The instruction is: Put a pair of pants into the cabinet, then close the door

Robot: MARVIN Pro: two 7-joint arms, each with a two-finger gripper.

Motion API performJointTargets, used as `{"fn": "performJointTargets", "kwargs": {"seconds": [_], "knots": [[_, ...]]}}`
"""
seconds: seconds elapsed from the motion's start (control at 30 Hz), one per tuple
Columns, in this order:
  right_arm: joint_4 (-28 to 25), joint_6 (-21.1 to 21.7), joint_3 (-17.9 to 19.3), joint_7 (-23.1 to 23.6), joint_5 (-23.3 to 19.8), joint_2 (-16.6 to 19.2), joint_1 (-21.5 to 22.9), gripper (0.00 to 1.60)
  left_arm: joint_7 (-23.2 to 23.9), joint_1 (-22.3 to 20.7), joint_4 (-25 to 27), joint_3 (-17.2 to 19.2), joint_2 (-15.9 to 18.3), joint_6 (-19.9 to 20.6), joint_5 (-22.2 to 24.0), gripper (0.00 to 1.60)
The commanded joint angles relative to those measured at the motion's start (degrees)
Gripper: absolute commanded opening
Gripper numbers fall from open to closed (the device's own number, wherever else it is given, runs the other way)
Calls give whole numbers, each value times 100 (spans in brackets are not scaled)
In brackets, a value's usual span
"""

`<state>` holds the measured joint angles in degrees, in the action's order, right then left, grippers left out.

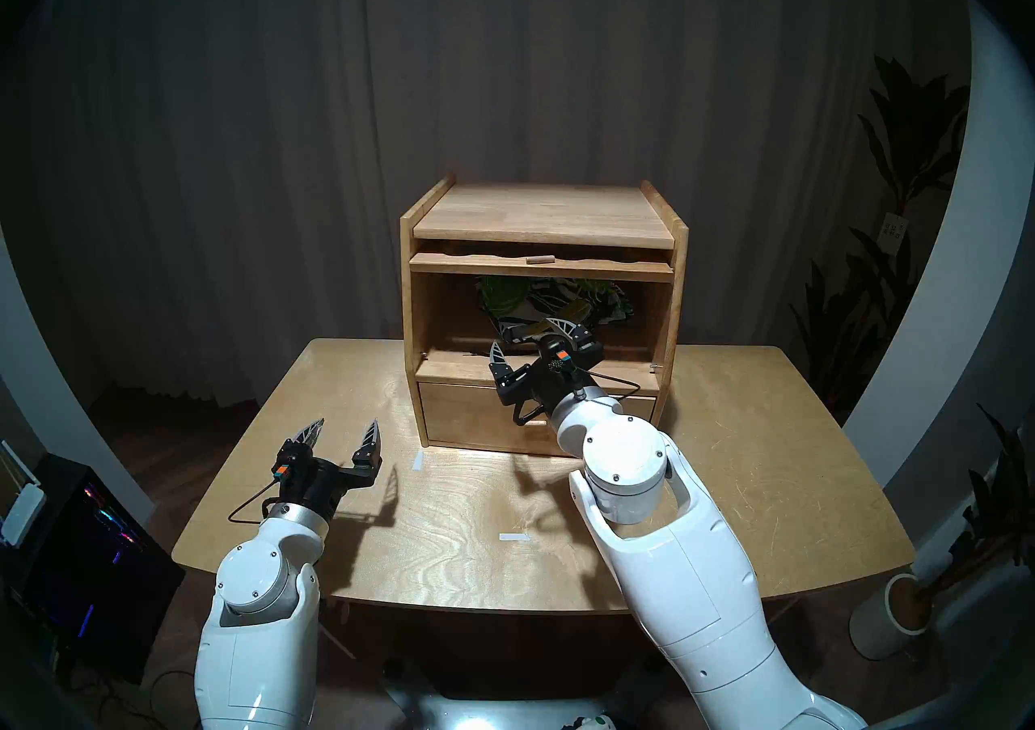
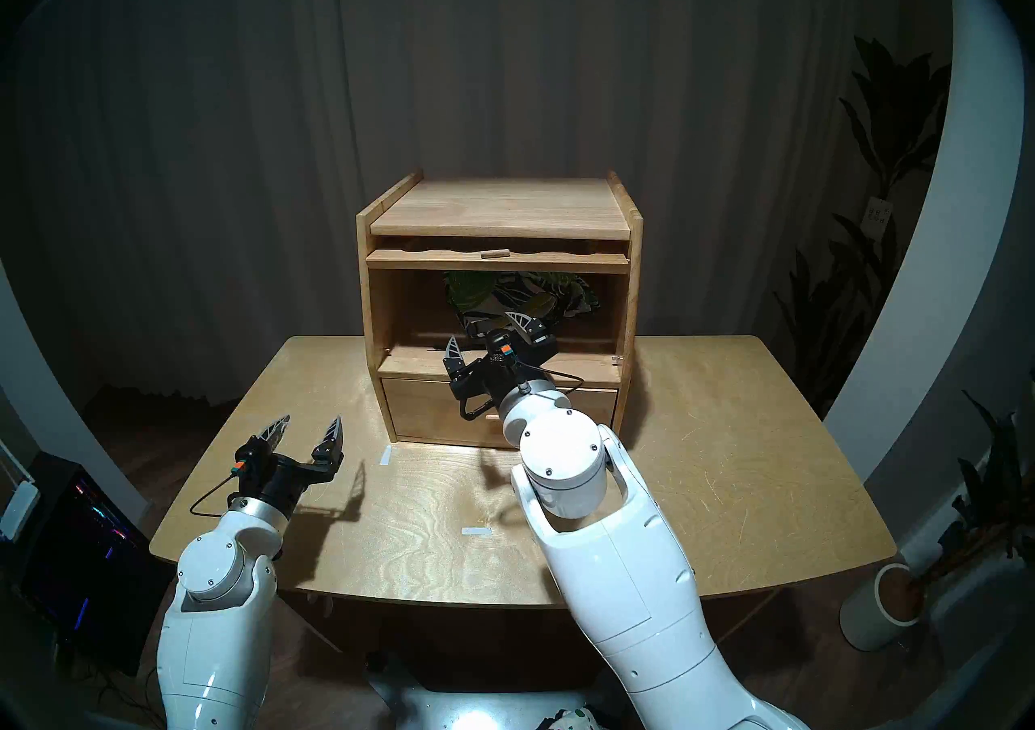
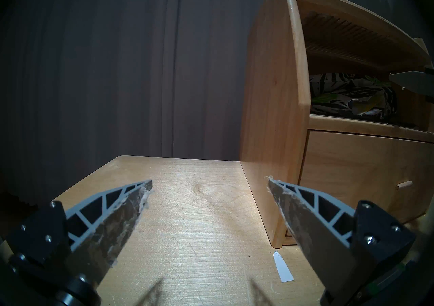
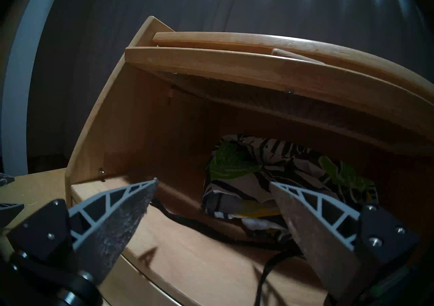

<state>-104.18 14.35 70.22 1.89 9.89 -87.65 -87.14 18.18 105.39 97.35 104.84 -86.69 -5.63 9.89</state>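
The right gripper [image 1: 529, 342] hangs at the mouth of the cabinet [image 1: 540, 219], jaws spread wide and empty. Just past it the pants [image 4: 277, 176] lie bunched at the back of the upper shelf, black drawstring [image 4: 211, 230] trailing forward, seen most clearly by the right wrist camera. The door [image 1: 540, 264] sits lifted flat under the top. The left gripper [image 1: 341, 434] hovers wide open over the table [image 1: 448, 516]; its camera shows the drawer [image 3: 366, 169] knob clearly.
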Motion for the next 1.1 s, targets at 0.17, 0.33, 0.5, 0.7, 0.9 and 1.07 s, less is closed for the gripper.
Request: {"fn": "performJointTargets", "kwargs": {"seconds": [0.17, 0.33, 0.5, 0.7, 0.9, 1.07], "knots": [[-960, 413, 175, -705, -710, -62, -588, 0, 11, -72, 95, -3, 11, -27, 7, 160], [-1290, 807, 81, -978, -883, 10, -812, 0, 13, -73, 103, -2, 10, -28, 7, 160], [-1640, 1519, 132, -973, -664, 146, -781, 0, 19, -69, 119, 0, 8, -27, 9, 160], [-1735, 2069, 418, -377, -284, 789, -139, 0, 18, -73, 104, 1, 6, -28, 4, 160], [-1348, 2264, 626, 301, -170, 1118, 203, 0, 20, -74, 106, 3, 4, -28, 2, 160], [-941, 2243, 473, 808, -55, 1396, 452, 0, 24, -71, 117, 4, 2, -27, 3, 160]]}}
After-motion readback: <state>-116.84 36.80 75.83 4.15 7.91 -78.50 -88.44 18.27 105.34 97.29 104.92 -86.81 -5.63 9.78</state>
